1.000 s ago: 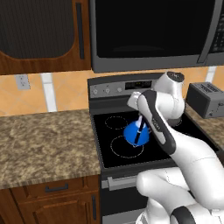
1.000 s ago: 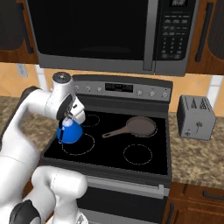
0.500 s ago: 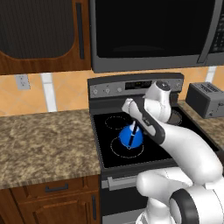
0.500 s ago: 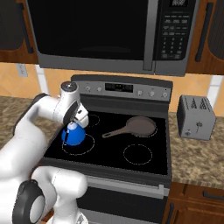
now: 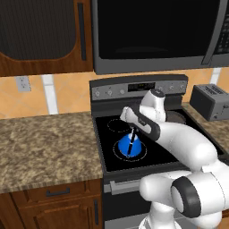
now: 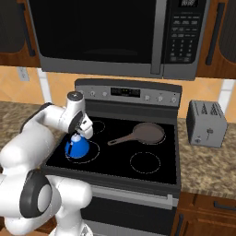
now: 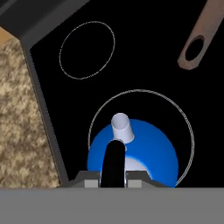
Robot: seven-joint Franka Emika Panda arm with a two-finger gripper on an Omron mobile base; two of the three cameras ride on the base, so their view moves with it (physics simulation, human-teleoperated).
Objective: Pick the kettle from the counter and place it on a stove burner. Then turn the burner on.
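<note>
The bright blue kettle [image 5: 129, 148] [image 6: 77, 147] [image 7: 151, 151] sits inside the large white-ringed stove burner [image 5: 142, 154] [image 6: 95, 150] [image 7: 175, 114] at the cooktop's front left. Its pale spout [image 7: 121, 127] points toward the rear burner. My gripper [image 5: 133, 133] [image 6: 79, 135] [image 7: 114, 180] is directly above it, shut on the thin dark upright handle, which rises between the fingertips [image 7: 90, 181]. The ring is not glowing. The speckled granite counter [image 5: 44, 147] [image 6: 11, 117] [image 7: 22, 109] lies to the left of the stove.
A brown frying pan [image 6: 148, 132] rests on the rear right burner, its handle [image 7: 194, 43] pointing toward the kettle. A smaller ringed burner [image 7: 86, 50] lies behind the kettle. The control panel [image 5: 136, 89] [image 6: 129, 93] spans the stove back. A toaster [image 5: 212, 100] [image 6: 207, 123] stands on the right counter.
The arm has carried the kettle forward and down; it now rests within the large ring. The hand has stayed closed on the handle throughout.
</note>
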